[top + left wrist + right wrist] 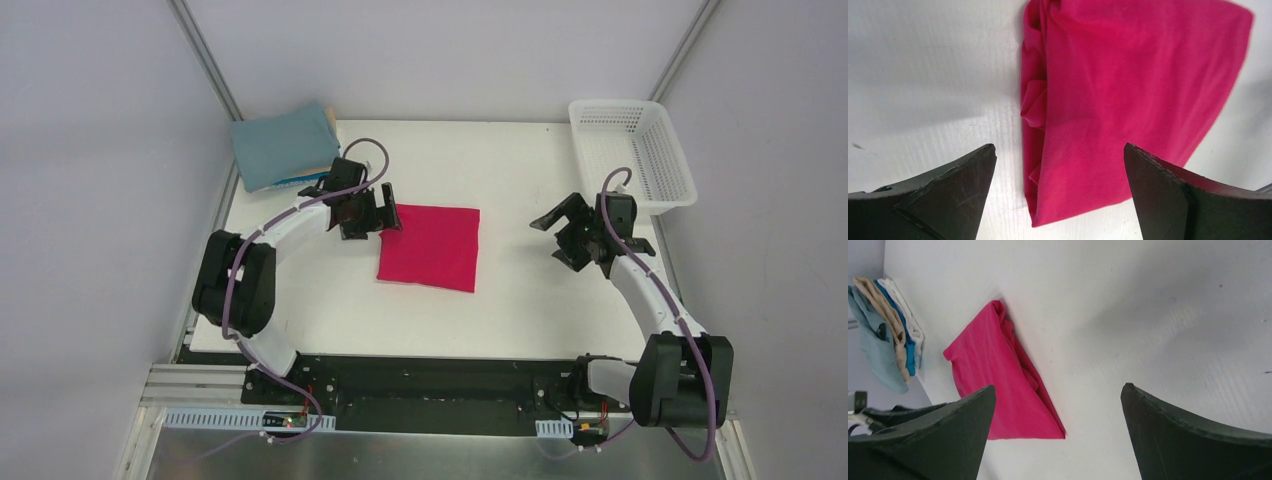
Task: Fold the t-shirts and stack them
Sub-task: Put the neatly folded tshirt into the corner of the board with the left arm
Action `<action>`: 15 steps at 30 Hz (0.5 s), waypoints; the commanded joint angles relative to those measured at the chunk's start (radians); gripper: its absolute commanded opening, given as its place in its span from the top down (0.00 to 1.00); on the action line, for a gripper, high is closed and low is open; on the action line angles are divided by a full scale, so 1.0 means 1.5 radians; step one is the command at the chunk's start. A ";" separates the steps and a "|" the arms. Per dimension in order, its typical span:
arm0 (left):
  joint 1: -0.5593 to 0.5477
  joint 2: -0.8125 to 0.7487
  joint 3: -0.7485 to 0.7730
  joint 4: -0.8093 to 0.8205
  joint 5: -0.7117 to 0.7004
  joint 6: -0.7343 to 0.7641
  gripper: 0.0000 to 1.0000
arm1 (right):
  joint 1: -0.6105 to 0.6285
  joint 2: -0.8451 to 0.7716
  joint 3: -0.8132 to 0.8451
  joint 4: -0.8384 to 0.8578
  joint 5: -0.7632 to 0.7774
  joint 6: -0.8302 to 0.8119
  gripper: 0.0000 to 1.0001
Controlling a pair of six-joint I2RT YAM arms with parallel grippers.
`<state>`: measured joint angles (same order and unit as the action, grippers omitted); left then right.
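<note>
The folded crimson-pink t-shirt (430, 247) lies mid-table, its far-left corner just beside the left gripper (388, 215), jaws spread, empty; the right gripper (558, 228), likewise spread and empty, sits well apart rightward.

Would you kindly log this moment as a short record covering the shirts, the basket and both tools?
pink shirt: folded flat, in the middle, apart from the stack
stack: folded shirts, teal-grey on top, far left corner
basket: white mesh, far right corner
left tool: open, over the pink shirt's edge, holding nothing
right tool: open, over bare table, holding nothing
</note>
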<state>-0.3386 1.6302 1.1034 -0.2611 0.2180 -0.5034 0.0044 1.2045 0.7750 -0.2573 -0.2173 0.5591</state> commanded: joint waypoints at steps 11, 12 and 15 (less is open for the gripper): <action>-0.038 0.162 0.042 -0.005 0.019 0.005 0.29 | -0.026 -0.044 -0.014 -0.012 -0.075 -0.031 0.01; -0.047 0.168 0.042 -0.005 0.015 0.003 0.30 | -0.028 -0.044 -0.014 -0.011 -0.075 -0.031 0.01; -0.067 0.187 0.050 -0.007 -0.004 0.002 0.42 | -0.032 -0.046 -0.015 -0.011 -0.076 -0.034 0.01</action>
<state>-0.3935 1.8473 1.1751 -0.2436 0.2291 -0.4999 -0.0292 1.1603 0.7502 -0.2741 -0.3161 0.5301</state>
